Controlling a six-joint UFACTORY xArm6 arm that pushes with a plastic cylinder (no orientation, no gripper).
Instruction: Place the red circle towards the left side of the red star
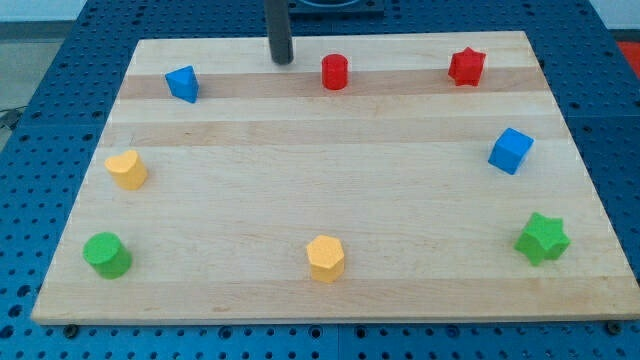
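Surface: pale wooden board [330,190], visible grain, lying on a blue perforated table [60,30].

Count: eight blocks, two per colour.
- red circle [334,72] and red star [466,66], both near the view's top edge, well apart, circle on the star's left
- blue cube [511,150]; second blue block [183,83], shape unclear
- yellow heart [127,169]; yellow hexagon [326,258]
- green cylinder [106,254]; green star [542,238]

My tip [282,62]: plain dark rod, no fingers; stands left of the red circle, not touching.
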